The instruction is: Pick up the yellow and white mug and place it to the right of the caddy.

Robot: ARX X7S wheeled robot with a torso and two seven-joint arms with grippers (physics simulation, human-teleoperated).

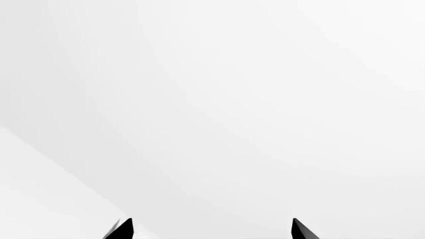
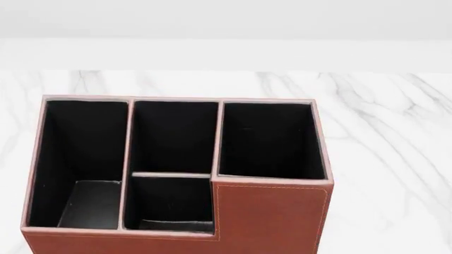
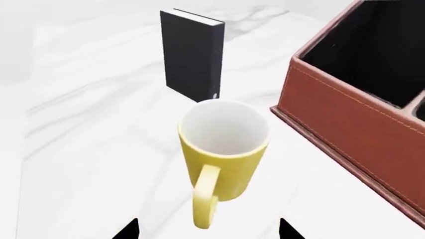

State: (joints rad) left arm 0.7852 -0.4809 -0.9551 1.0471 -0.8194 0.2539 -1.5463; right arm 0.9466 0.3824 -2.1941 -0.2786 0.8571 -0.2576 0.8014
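Note:
The yellow and white mug (image 3: 224,149) stands upright on the marble table, its loop handle turned toward my right gripper (image 3: 207,230). That gripper is open, its two dark fingertips (image 3: 127,230) wide apart on either side of the handle and not touching it. The reddish-brown caddy (image 3: 359,124) sits right beside the mug. In the head view the caddy (image 2: 272,217) fills the lower centre, its black-lined compartments empty; the mug and both arms are out of that view. My left gripper (image 1: 211,230) is open over a plain white surface, with nothing between its fingers.
A plain black block stands upright just beyond the mug. White marble table top (image 2: 381,116) spreads to the right of the caddy and behind it, ending at a white wall.

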